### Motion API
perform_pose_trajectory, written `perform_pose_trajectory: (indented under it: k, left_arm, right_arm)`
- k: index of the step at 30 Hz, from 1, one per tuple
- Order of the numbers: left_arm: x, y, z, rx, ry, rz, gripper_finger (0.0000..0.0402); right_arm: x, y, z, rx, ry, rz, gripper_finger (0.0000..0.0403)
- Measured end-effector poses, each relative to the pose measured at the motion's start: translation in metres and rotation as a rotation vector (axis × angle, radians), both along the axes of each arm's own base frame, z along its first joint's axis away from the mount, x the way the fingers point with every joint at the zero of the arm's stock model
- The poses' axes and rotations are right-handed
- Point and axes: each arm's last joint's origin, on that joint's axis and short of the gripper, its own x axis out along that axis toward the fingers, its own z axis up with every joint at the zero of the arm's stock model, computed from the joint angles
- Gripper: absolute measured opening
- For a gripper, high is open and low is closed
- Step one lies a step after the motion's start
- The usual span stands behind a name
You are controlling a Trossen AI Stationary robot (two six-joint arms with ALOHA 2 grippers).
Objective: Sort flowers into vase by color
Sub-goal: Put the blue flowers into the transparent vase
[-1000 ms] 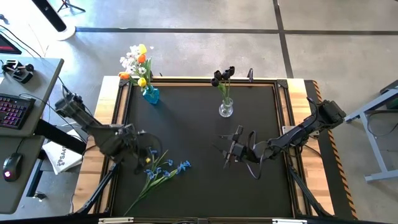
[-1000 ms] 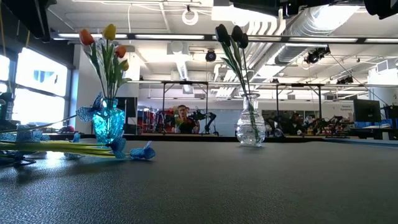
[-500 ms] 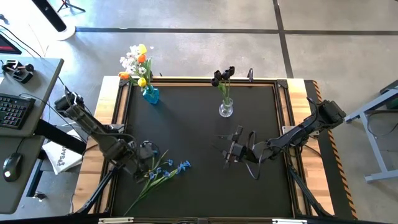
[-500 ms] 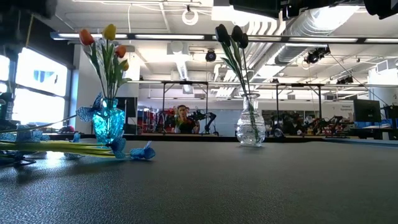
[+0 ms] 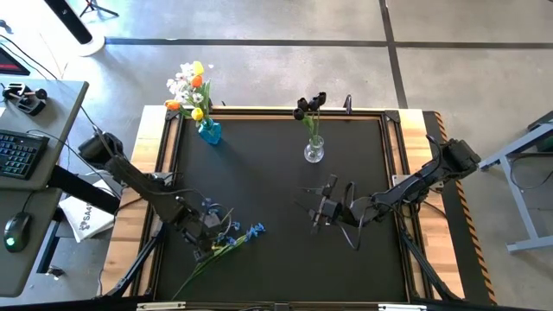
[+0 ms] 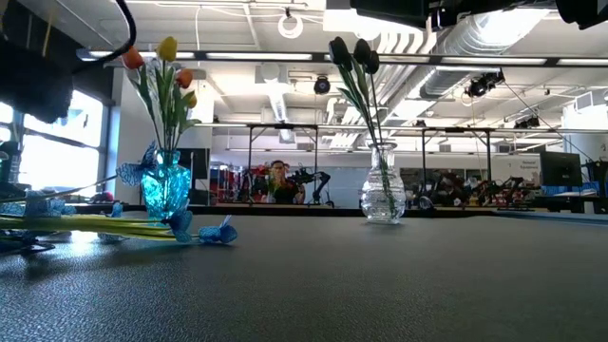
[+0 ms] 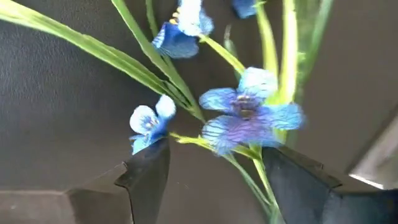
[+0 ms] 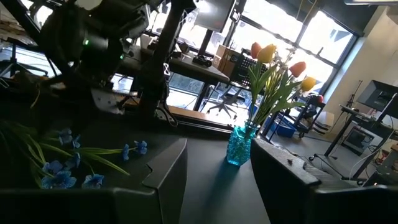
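Note:
A bunch of blue sprays lies flat on the black mat, stems toward the near-left corner; the low view shows the sprays at its left. My left gripper is just over their blossoms. In the left wrist view the left gripper is open, with a blue blossom and green stems between its fingers, apart from them. A blue vase holds white, orange and yellow flowers. A clear vase holds dark tulips. My right gripper waits open at mid-table, the right gripper facing the blue vase.
Both vases stand near the table's far edge, the blue vase left and the clear vase near the middle. A raised frame borders the mat. A desk with a keyboard is left of the table. Bare mat lies between the arms.
My left gripper has moved toward the table's near edge and somewhat to the right, coming down over the blue sprays. The sprays and both vases have stayed put.

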Motion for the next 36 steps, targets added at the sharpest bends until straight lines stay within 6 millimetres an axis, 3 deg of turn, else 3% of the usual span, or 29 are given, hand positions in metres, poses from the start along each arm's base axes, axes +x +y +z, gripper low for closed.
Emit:
perform_pose_trajectory:
  k: [8,18,27,36]
  left_arm:
    - [0.013,0.002,-0.020,-0.003,0.045,-0.079,0.0214]
    - [0.029,0.021,-0.021,0.108,-0.084,-0.193,0.0094]
    - [0.055,0.061,-0.020,0.347,-0.274,-0.268,0.0015]
    - [0.101,0.118,0.000,0.533,-0.682,-0.348,0.0001]
  right_arm:
    - [0.001,-0.002,0.000,0.003,-0.002,-0.007,0.0174]
    - [0.001,-0.002,0.000,0.010,-0.002,-0.007,0.0174]
    - [0.001,-0.002,-0.001,0.011,0.001,-0.007,0.0174]
    - [0.001,-0.002,-0.001,0.025,-0.003,-0.006,0.0174]
